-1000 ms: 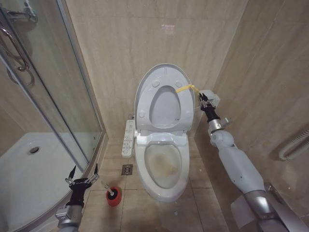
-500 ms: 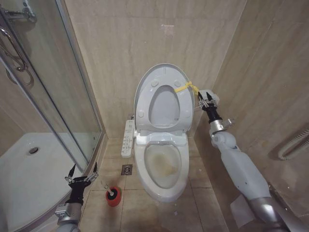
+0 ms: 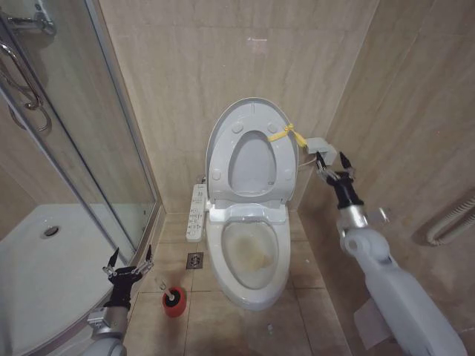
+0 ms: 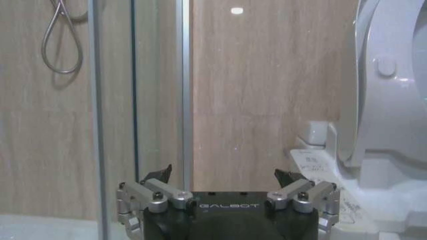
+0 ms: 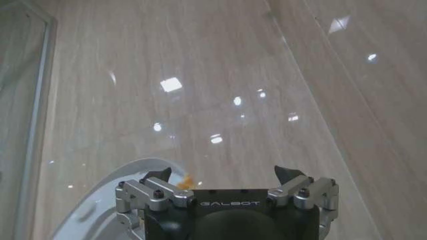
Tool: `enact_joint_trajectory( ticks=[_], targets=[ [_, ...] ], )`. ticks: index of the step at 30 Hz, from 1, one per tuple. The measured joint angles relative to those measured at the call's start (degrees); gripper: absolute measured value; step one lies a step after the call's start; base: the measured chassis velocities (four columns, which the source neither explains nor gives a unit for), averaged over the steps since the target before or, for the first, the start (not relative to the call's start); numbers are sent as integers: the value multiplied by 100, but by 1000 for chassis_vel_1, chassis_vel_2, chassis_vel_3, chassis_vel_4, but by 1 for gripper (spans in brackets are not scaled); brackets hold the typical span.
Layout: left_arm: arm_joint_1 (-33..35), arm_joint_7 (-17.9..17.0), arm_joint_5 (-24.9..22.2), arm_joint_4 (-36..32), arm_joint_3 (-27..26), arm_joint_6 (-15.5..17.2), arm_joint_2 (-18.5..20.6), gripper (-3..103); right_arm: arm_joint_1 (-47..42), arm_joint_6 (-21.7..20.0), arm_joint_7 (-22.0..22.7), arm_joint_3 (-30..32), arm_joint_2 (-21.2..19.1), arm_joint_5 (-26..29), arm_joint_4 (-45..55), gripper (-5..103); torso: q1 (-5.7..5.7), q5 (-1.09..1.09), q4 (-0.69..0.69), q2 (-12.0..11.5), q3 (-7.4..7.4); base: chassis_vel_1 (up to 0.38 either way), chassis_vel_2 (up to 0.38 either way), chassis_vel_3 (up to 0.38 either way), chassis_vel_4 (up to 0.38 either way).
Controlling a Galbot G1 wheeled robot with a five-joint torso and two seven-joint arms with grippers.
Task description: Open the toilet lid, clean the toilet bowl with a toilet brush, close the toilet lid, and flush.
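The toilet lid (image 3: pixel 252 152) stands upright against the back wall with the seat raised against it, its yellow tag (image 3: pixel 288 133) at the upper right edge. Just beside that tag, apart from it, the right pincer (image 3: pixel 332 165) hangs released, fingers spread, holding nothing. Below, the toilet bowl (image 3: pixel 249 259) lies open with a yellowish stain inside, the button panel (image 3: pixel 197 211) along its left side. The toilet brush (image 3: pixel 168 290) stands in its red holder (image 3: pixel 174 302) on the floor left of the bowl. The left pincer (image 3: pixel 128 265) hovers released near the brush, beside the shower glass (image 3: pixel 74 148)
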Motion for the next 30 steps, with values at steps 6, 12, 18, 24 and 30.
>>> enact_joint_trajectory(
  ticks=[6, 12, 18, 24, 30],
  targets=[
    [-39, -1, -103, -146, 40, 12, 85, 100, -1356, 52, 17, 327, 472, -552, 976, 100, 0, 1, 0, 0, 0, 0, 0, 0, 0],
    [12, 0, -121, -235, 121, -18, 116, 100, -2305, 103, -47, 470, 1032, -980, 1709, 100, 0, -2, 1, 1, 0, 0, 0, 0, 0],
    [22, 3, -139, -335, 143, -34, 174, 100, -2866, 273, -52, 471, 1884, -1555, 1885, 100, 0, 0, 0, 1, 0, 0, 0, 0, 0],
    [167, 4, -161, -547, 142, -52, 198, 100, -3123, 451, 90, 460, 2357, -1910, 1799, 100, 0, 0, 0, 0, 0, 0, 0, 0, 0],
    [398, 83, -68, -498, 130, -213, 186, 100, -3413, 744, -21, 459, 2540, -2026, 1639, 100, 0, 0, 1, 1, 0, 0, 0, 0, 0]
  ],
)
